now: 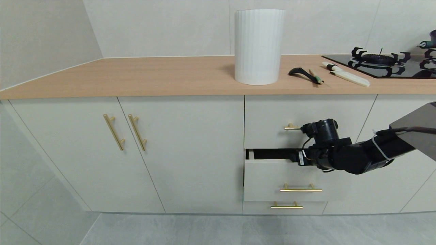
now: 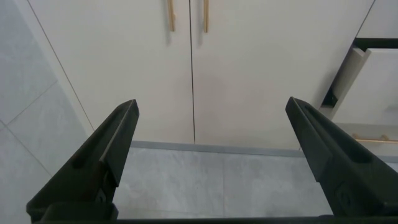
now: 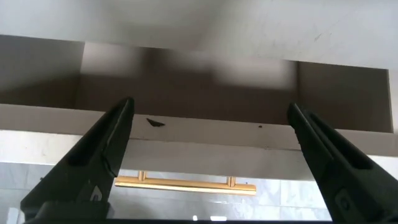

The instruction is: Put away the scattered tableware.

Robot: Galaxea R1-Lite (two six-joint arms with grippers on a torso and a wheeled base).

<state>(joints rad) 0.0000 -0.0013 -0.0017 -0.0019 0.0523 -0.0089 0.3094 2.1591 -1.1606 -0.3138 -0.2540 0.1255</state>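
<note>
One white knife (image 1: pixel 350 78) lies on the counter (image 1: pixel 136 78) — above right tool (image 1: pixel 295 158).

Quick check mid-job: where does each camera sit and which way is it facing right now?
Head: high on the robot, facing forward and down at the counter and open drawer; right pincer shows at the drawer.
Left wrist: on the left arm, facing cabinet doors and floor; open left pincer frames them.
Right wrist: facing into the drawer; open right pincer shows.
Shared: the drawer, in all three.
</note>
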